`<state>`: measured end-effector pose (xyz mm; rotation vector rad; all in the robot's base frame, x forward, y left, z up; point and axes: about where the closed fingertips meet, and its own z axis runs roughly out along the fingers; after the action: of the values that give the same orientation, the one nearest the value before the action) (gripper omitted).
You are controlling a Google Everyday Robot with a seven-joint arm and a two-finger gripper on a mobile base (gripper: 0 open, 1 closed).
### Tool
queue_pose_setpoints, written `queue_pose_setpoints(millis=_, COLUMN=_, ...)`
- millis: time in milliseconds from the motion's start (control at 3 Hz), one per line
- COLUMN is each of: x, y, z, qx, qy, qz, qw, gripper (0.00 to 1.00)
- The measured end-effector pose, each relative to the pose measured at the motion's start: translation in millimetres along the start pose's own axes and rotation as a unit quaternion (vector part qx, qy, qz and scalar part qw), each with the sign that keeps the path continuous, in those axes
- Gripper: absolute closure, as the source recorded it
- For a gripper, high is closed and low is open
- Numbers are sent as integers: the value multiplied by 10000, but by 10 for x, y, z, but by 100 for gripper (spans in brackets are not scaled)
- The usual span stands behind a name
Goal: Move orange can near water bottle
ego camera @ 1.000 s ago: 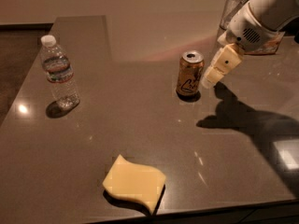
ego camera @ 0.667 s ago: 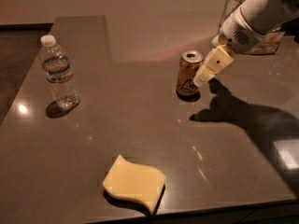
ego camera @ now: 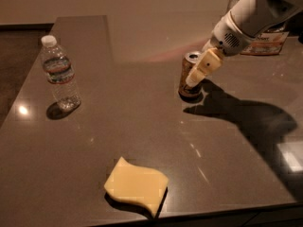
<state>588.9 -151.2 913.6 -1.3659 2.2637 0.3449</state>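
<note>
Gripper: cream-yellow, blocky, tapering to a paler tip, located just beside the upper right of the orange can. Directly behind the gripper, a rounded white wrist housing bears a grey patch of small perforations. Beyond the wrist, the arm is smooth white casing with a thin darker seam between segments

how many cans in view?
1: the orange can, upright right of centre on the counter, the hand right at it. The arm could hide another behind it.
</note>
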Motion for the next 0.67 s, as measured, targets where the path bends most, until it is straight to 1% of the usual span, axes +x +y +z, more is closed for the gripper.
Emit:
queue_pose_setpoints(millis=333, x=-122, y=35, z=25, qx=-8, qy=35, qz=-116, qw=9999, gripper=42)
queue_pose_setpoints(millis=667, x=-313, y=91, z=5, qx=-48, qy=17, qz=-318, qw=9995, gripper=72)
